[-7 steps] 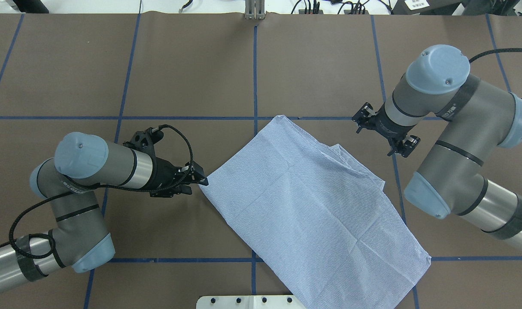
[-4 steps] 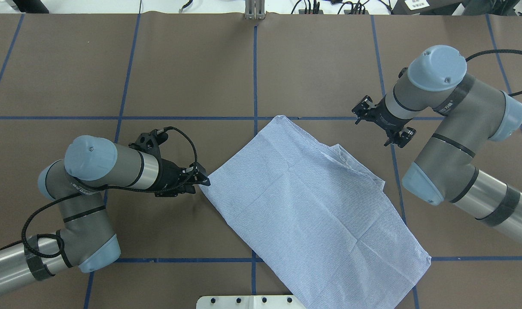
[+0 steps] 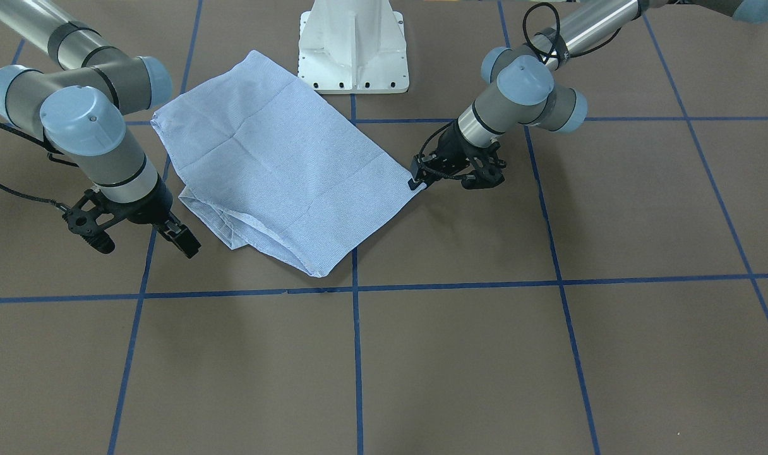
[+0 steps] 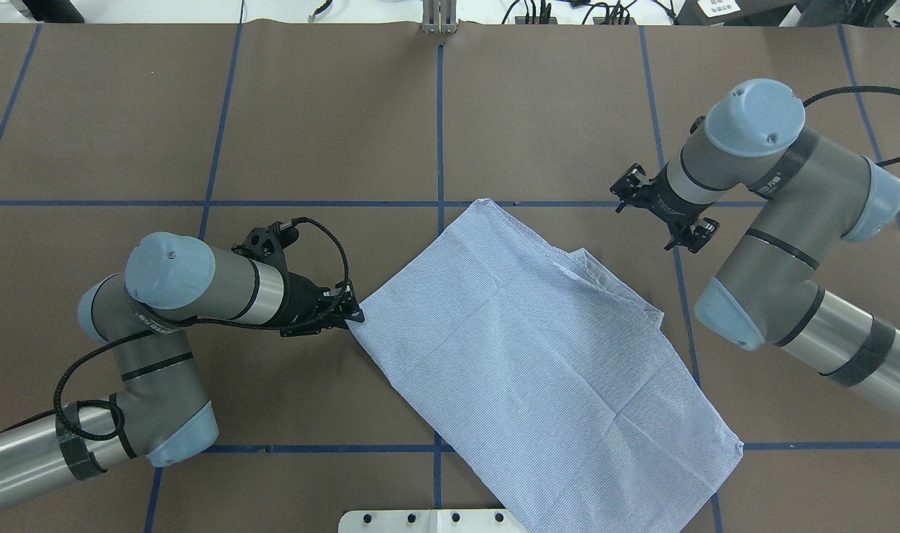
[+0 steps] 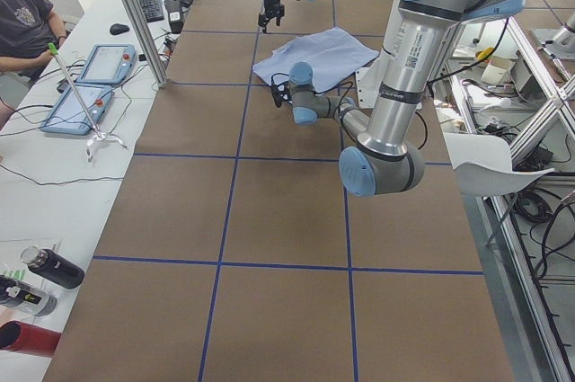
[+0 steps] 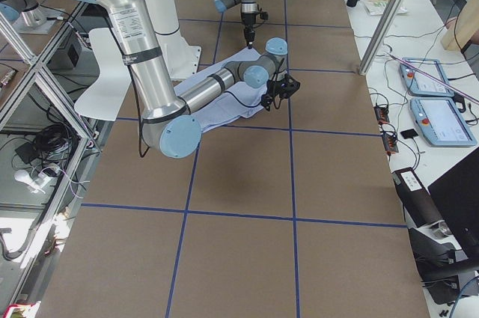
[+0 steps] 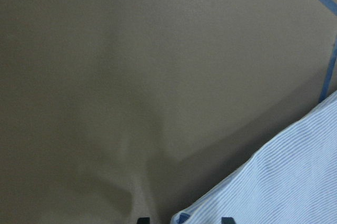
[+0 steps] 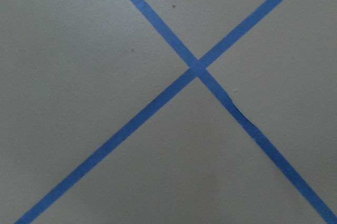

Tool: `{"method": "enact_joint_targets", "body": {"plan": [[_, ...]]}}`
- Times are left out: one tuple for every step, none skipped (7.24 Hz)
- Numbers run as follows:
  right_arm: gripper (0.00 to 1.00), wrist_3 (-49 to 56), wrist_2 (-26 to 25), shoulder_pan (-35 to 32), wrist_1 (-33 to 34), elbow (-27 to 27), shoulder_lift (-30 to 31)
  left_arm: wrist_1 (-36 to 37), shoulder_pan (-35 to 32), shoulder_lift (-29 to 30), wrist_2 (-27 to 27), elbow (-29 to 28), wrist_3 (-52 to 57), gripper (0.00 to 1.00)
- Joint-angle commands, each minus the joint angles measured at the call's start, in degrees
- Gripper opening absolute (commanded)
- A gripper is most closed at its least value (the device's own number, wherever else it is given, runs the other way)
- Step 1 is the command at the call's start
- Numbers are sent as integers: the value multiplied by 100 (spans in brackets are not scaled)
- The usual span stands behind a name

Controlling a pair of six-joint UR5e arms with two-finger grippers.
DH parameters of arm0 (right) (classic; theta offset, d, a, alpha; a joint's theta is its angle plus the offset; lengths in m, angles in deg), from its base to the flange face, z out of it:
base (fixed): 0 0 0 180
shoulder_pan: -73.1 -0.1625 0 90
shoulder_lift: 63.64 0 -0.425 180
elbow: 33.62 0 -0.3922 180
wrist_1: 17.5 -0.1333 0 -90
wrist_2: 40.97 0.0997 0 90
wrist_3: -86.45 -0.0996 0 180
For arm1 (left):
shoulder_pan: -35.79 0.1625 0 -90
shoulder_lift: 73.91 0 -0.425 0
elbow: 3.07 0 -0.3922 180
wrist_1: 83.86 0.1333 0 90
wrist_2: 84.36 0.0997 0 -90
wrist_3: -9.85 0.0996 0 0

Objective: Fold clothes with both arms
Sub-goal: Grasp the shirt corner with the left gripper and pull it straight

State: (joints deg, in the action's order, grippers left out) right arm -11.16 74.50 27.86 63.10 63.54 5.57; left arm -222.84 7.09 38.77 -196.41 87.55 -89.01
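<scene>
The light blue striped shirt (image 4: 539, 355) lies folded into a rectangle, set diagonally on the brown table; it also shows in the front view (image 3: 283, 170). A loose layer sticks out along its right edge (image 4: 613, 281). My left gripper (image 4: 355, 316) is low at the shirt's left corner. In the left wrist view its two fingertips (image 7: 227, 218) stand apart with the corner (image 7: 181, 216) between them. My right gripper (image 3: 187, 243) hangs above bare table, to the right of the shirt and clear of it, and looks open. The right wrist view shows only table.
The white pedestal base (image 3: 354, 57) stands at the table's near edge, touching the shirt's near corner. Blue tape lines cross under the right gripper (image 8: 197, 69). Control tablets (image 5: 85, 85) and a person (image 5: 22, 18) are beside the table's far side.
My left arm has moved slightly right, its gripper staying at the shirt's left corner. My right gripper has drifted slightly farther from the shirt. The shirt has not moved.
</scene>
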Motion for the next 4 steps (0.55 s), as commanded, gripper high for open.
{"method": "enact_joint_targets", "body": {"plan": [[100, -29, -7, -11, -1, -22, 57, -6, -56, 26, 200, -27, 259, 0], [100, -47, -7, -12, -1, -22, 57, 11, -309, 70, 349, -97, 818, 0], [100, -47, -7, -20, -1, -13, 74, 20, -738, 401, 333, -550, 1242, 0], [100, -38, -7, -20, -10, -4, 127, -15, -1177, 1083, 324, -1529, 1646, 0]]}}
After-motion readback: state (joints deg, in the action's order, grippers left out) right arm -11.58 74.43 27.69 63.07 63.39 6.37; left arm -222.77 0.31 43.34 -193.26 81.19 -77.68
